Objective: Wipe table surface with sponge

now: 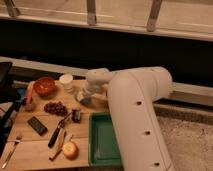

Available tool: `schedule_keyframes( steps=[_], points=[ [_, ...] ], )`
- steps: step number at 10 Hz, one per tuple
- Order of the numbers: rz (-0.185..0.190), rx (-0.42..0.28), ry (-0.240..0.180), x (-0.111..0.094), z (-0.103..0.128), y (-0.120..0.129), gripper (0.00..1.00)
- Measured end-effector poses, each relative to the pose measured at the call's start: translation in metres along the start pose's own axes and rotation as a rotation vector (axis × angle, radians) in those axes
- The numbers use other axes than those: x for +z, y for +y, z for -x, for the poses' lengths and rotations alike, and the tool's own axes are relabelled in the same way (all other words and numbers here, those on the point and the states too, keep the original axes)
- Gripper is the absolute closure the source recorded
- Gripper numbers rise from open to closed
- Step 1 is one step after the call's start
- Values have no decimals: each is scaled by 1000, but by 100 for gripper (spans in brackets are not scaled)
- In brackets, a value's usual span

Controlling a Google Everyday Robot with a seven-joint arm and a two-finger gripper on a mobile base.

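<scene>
One gripper (83, 98) | low over table surface (30, 145), near white cup (66, 80) | grasp: cannot tell

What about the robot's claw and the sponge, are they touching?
Cannot tell. In the camera view the gripper sits at the sponge, beside the white cup, but any contact is hidden.

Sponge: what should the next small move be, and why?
That depends on the grasp: if the sponge is held, likely wipe the table surface with the sponge; if not, grasp it first. The gripper is at the sponge, low over the table surface near the white cup. Whether it already holds the sponge, I cannot tell.
</scene>
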Motion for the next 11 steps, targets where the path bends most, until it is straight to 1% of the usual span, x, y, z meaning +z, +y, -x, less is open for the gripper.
schedule_keyframes(
  steps=[1,2,3,4,6,7,8,9,11],
  points=[
    [2,-23,-3,8,17,4,100],
    [8,-45,-6,14,28,12,100],
    [14,-58,-8,17,32,18,100],
    [20,-72,-7,18,31,26,100],
    [22,-87,2,12,18,44,100],
    [15,-88,15,5,8,54,100],
    [1,-84,25,-3,-2,53,100],
    [-18,-76,36,-12,-10,48,100],
    [-54,-54,47,-23,-18,31,100]
  ],
)
